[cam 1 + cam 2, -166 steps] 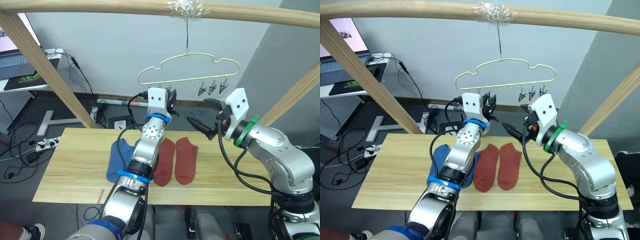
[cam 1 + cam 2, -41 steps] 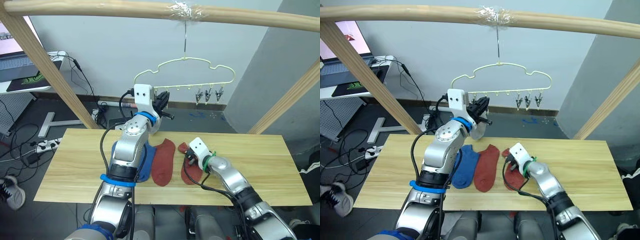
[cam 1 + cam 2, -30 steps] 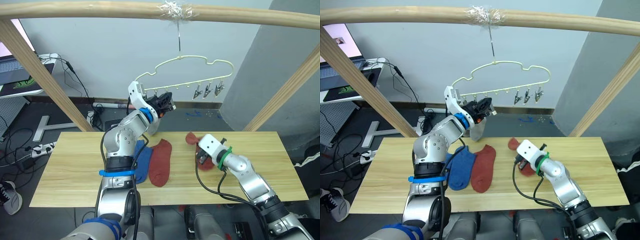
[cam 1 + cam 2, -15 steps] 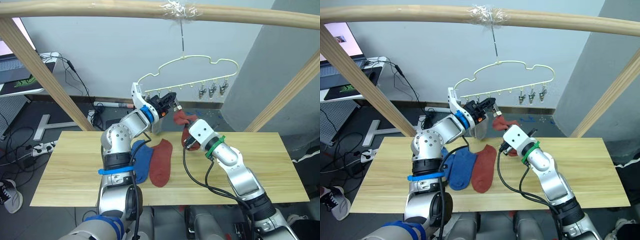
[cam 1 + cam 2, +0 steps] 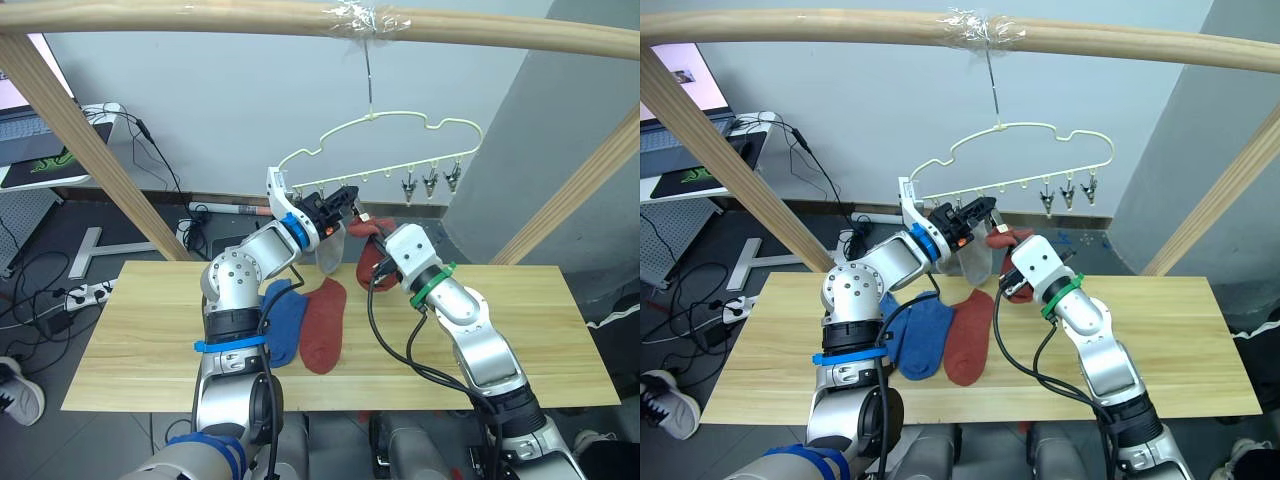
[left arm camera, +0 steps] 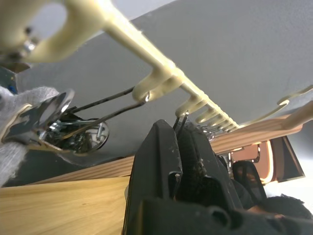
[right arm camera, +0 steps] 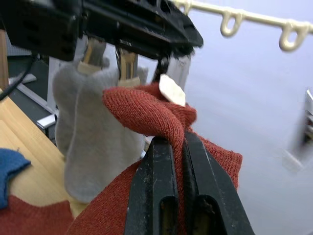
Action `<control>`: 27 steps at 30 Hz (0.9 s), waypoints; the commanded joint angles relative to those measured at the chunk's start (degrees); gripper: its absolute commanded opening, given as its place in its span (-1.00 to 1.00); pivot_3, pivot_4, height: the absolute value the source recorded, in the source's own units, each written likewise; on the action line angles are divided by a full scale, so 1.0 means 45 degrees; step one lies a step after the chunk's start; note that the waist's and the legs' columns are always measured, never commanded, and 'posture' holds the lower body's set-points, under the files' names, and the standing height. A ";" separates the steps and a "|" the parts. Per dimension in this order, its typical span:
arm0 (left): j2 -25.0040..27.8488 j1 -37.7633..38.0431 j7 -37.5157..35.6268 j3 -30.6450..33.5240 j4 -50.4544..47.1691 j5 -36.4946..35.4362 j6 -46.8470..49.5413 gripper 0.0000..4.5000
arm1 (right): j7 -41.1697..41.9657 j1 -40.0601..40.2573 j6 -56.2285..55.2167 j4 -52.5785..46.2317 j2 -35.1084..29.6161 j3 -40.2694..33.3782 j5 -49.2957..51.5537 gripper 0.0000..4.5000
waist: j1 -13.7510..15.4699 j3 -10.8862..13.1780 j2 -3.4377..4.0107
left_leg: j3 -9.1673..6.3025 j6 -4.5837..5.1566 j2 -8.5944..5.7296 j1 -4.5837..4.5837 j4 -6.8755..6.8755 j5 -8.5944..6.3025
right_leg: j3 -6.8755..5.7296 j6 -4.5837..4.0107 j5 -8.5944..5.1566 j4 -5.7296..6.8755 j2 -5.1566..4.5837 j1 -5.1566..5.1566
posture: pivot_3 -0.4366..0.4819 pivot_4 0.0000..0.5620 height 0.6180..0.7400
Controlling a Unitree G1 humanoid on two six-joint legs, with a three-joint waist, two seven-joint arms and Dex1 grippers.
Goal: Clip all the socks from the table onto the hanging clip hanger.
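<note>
The pale-yellow clip hanger (image 5: 385, 135) hangs from the beam above the table (image 5: 130, 340). My left gripper (image 5: 346, 201) is raised to its clip row and is shut on a clip (image 6: 179, 119). Just right of it, my right gripper (image 5: 373, 236) is shut on a rust red sock (image 7: 146, 110), holding its folded edge up against that clip's pale tip (image 7: 172, 90). Grey socks (image 5: 977, 262) hang from clips beside it. Two blue socks (image 5: 280, 318) and another red sock (image 5: 322, 325) lie on the table below.
Three bare dark clips (image 5: 428, 182) hang at the hanger's right end. The thick wooden beam (image 5: 200, 15) runs overhead, with slanted posts at left (image 5: 80, 140) and right (image 5: 570, 200). Cables and a desk stand on the floor behind the table.
My right gripper has lifted the red sock from just above the table up and left to the clip held by my left gripper. The left gripper stays at the hanger.
</note>
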 commanded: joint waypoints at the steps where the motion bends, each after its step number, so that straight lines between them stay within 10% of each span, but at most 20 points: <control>1: 0.0026 -0.0072 -0.0137 -0.0102 -0.0540 -0.0403 -0.0073 -1.00 | 0.0057 -0.0238 -0.0177 -0.0286 0.0077 -0.0204 0.0284 -0.99 | 0.0002 0.0000 0.0000 | 0.0000 0.0000 0.0000 -0.0001 -0.0001 0.0000 | -0.0001 0.0000 0.0000 -0.0002 0.0000 0.0000 | 0.48 -0.32 1.00; 17: 0.0682 0.0195 0.0113 0.0289 -0.1154 -0.1643 0.0569 0.99 | 0.0266 -0.0289 0.0161 -0.0107 0.0197 -0.0393 0.0903 -1.00 | 0.0024 0.0000 0.0001 | -0.0011 0.0000 0.0001 -0.0020 -0.0006 0.0000 | -0.0011 -0.0001 0.0001 -0.0034 -0.0001 -0.0003 | 0.52 -0.35 1.00; 20: 0.1406 0.0855 0.0483 0.0660 -0.2121 -0.2488 0.1577 0.99 | 0.0325 -0.0493 0.1084 0.0097 0.0727 -0.0724 0.1716 -1.00 | -0.0046 -0.0001 0.0001 | -0.0011 0.0000 0.0006 -0.0018 -0.0023 0.0000 | -0.0010 -0.0001 0.0001 -0.0041 -0.0001 -0.0004 | 0.54 -0.35 1.00; 27: 0.4013 0.2613 0.0748 0.0735 -0.4561 -0.4127 0.3561 1.00 | 0.1238 -0.0777 0.3508 -0.0174 0.1308 -0.1096 0.3779 -0.05 | 0.0111 -0.0001 0.0001 | -0.0045 -0.0060 0.0027 -0.0011 -0.0154 0.0035 | -0.0057 -0.0008 0.0005 -0.0096 -0.0001 -0.0015 | 0.64 -0.36 1.00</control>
